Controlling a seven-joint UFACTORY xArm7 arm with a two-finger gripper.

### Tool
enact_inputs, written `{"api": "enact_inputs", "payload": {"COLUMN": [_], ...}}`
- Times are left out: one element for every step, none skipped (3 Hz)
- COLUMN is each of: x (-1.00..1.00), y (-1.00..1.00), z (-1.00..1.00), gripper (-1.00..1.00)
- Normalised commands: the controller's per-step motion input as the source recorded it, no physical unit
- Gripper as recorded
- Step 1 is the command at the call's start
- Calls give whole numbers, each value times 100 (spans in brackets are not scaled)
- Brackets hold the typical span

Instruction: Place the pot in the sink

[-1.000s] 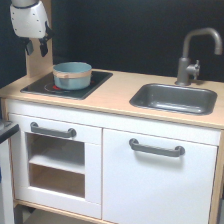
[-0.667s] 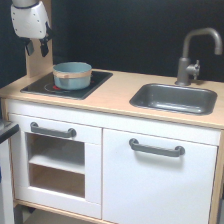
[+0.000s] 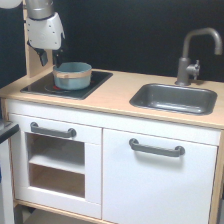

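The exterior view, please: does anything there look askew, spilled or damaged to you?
Nothing stands out. The pot sits upright on the black hob, the sink holds nothing visible, and the countertop shows no spill. The gripper hangs just beside the pot.

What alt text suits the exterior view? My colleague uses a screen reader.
A light blue-grey pot sits on a black hob at the exterior view's left of a toy kitchen. The robot's pincer hangs beside it; the grey sink lies at the right.
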Motion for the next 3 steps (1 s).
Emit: {"api": "enact_inputs", "payload": {"x": [27,8,36], "y": [3,34,9], "z": [-100,-100,-63], "gripper": [16,-100,-100]}}
